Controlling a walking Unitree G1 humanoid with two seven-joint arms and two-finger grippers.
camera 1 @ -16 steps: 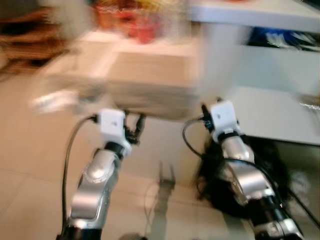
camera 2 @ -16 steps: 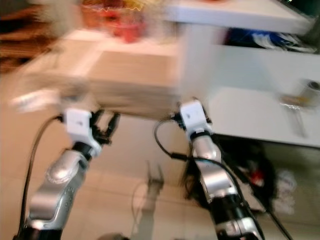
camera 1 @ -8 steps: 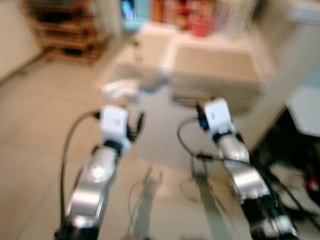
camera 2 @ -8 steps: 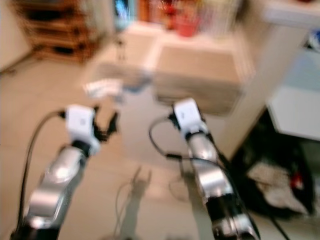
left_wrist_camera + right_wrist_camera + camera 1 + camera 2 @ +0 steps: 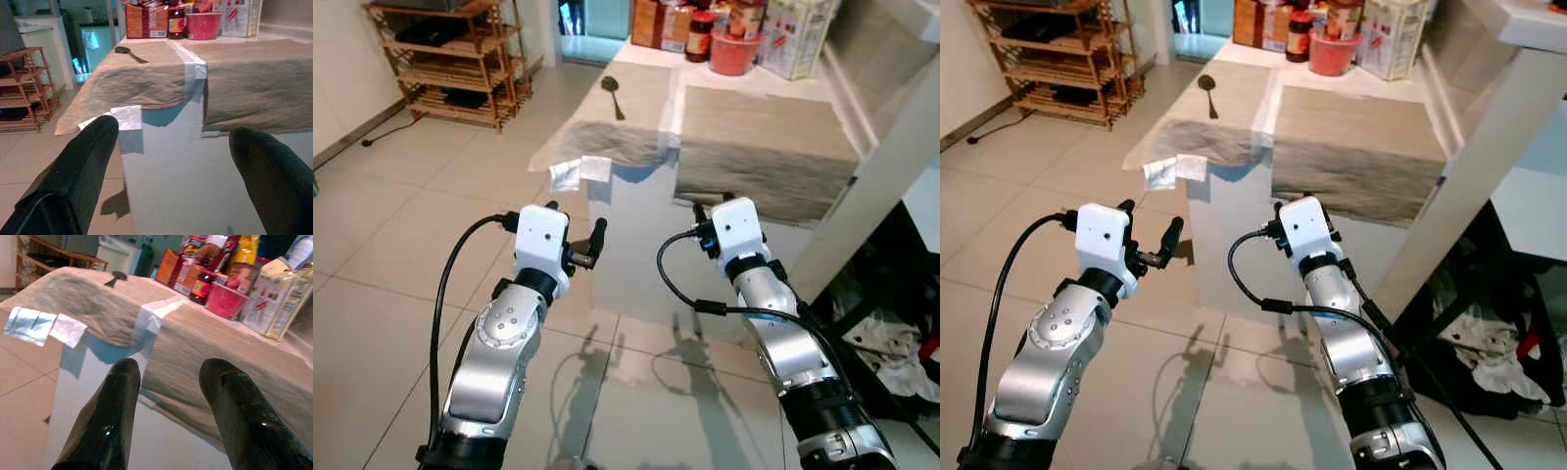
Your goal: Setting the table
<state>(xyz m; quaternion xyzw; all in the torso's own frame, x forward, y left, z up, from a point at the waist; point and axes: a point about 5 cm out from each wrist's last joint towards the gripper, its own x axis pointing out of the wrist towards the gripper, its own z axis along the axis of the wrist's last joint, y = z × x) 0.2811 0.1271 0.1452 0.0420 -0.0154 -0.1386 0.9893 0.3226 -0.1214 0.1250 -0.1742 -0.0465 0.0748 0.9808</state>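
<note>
1. Your left gripper (image 5: 576, 235) hangs in the air short of the table (image 5: 636, 255), fingers spread wide, grasping nothing.
2. Your right gripper (image 5: 168, 382) is level with it, also parted and empty.
3. Two tan cloths (image 5: 759, 137) drape the tabletop.
4. A dark spoon (image 5: 612, 90) lies on the left cloth, toward the far end.
5. A red tub (image 5: 744, 51), jar and cartons crowd the far edge.
6. A wooden rack (image 5: 450, 59) stands to your left.

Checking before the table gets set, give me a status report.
Left pincer and right pincer open, empty, short of table. Spoon on left mat. Nothing between.
</note>
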